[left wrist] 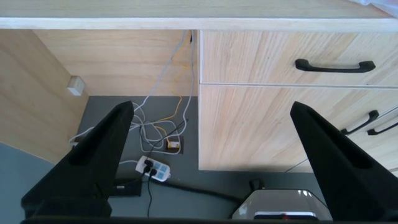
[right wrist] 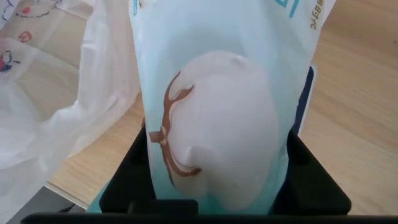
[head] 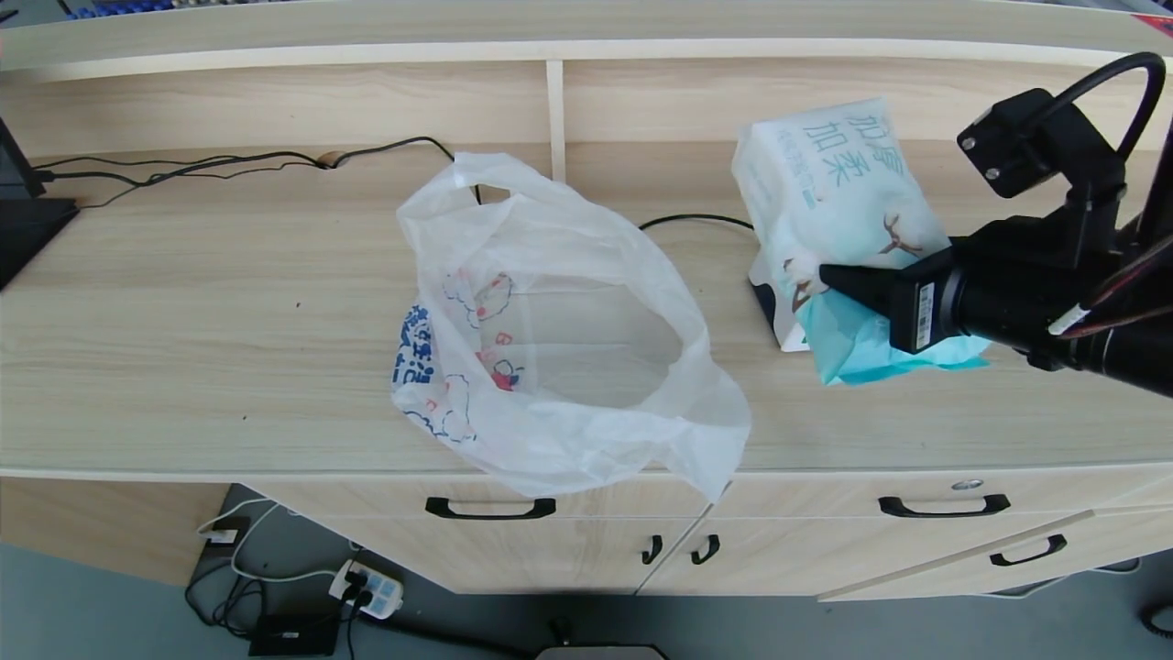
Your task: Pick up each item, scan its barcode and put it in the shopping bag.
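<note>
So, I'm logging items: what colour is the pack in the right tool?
White and pale teal pack, brown antler drawing; best in the head view.

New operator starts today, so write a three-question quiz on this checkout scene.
1. True or false: the tissue pack lies inside the plastic shopping bag.
2. What grips the tissue pack? A) the right gripper B) a person's hand C) nothing
3. Fill in: the left gripper, down by the cabinet drawers, has its fingers ____.
Key: 1 false; 2 A; 3 open.
</note>
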`<state>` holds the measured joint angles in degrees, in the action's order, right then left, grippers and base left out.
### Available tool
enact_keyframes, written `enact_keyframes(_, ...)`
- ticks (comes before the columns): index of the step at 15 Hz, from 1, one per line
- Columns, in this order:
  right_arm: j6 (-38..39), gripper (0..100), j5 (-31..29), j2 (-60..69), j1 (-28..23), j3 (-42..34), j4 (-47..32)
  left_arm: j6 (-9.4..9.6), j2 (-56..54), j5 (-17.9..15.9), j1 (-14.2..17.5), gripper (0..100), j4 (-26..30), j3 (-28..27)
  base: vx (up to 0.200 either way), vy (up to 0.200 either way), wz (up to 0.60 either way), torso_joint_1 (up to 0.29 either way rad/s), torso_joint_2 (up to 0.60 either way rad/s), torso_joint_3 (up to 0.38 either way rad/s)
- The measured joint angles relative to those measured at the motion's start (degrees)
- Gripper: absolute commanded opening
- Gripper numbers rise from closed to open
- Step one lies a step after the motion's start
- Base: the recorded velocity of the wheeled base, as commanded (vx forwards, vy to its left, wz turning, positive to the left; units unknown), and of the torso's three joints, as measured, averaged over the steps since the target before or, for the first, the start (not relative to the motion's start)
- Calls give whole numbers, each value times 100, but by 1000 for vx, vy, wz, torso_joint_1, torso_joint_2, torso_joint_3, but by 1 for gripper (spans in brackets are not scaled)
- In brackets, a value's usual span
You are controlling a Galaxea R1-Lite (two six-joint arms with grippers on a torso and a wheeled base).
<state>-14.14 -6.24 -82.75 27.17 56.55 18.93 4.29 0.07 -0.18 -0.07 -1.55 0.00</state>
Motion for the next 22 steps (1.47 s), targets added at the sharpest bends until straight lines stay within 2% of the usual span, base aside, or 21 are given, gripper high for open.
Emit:
enact_keyframes(3,43,0,-491,321,813,-265,189,2,0,0,-4,100,2,0,0,0,600,-2,4,2)
enact_keyframes(4,60,0,-566,452,940,-291,217,5,0,0,-4,100,2,0,0,0,600,-2,2,2)
enact_keyframes(9,77,0,-525,861,1111,-374,195,2,0,2,2,100,13,0,0,0,600,5,3,2)
enact_keyframes(12,202,0,-202,621,1167,-99,233,-11,0,0,5,100,16,0,0,0,0,0,0,0)
enact_keyframes(14,574,0,-33,285,1211,94,290,-9,0,2,-6,100,16,0,0,0,0,0,0,0)
enact_keyframes(19,1251,0,56,-783,1340,139,1571,-22,0,0,-4,100,10,0,0,0,0,0,0,0)
enact_keyframes(22,1275,0,110,-1093,1604,-138,1662,-24,0,0,-4,100,10,0,0,0,0,0,0,0)
